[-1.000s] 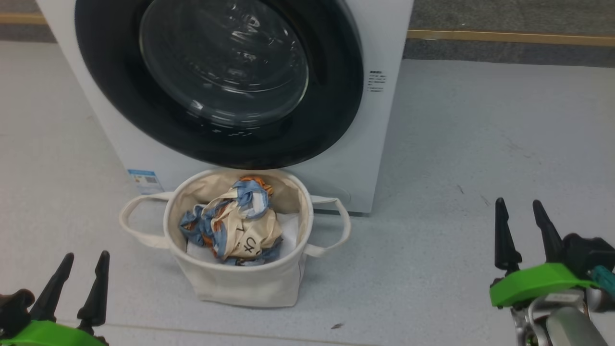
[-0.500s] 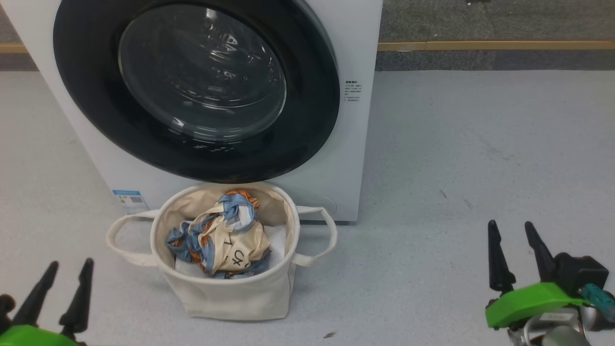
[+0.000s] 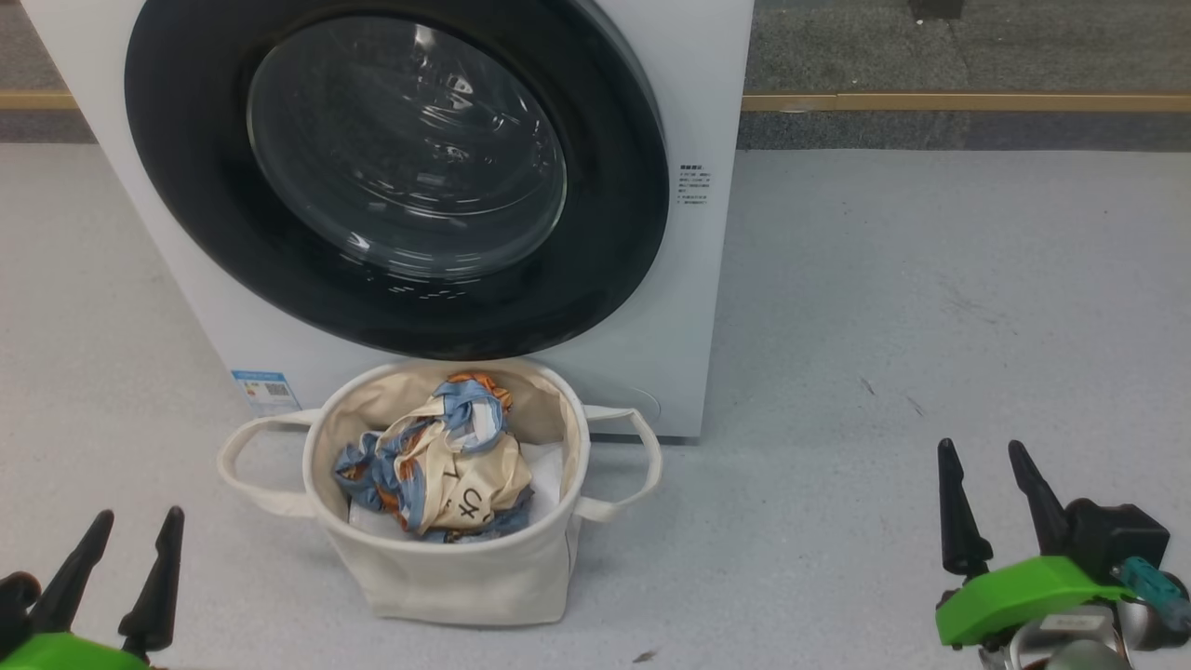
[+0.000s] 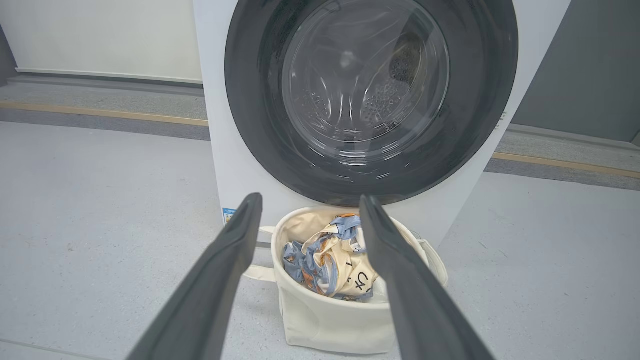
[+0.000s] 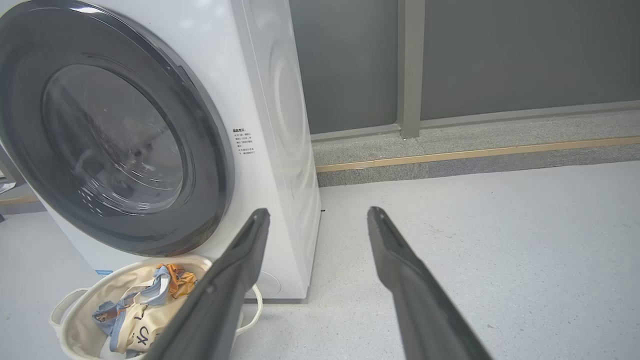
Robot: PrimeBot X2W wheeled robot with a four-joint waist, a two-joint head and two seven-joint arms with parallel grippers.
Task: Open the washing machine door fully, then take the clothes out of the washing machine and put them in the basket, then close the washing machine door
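The left gripper (image 3: 140, 517), fingers spread and empty, hangs over the floor's (image 3: 884, 326) near left. The clothes (image 3: 447, 470) lie in the basket (image 3: 447, 582) just before the washing machine (image 3: 707, 279), whose door (image 3: 400, 177) looks shut. With the right gripper (image 3: 982, 448) likewise spread and empty, every step seems done; next, only confirm the latch.

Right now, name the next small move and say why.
Probably none but to stop: the washing machine door looks shut flush against the washing machine, the clothes lie in the basket, and the left pincer and right pincer hover open and empty, back from both.
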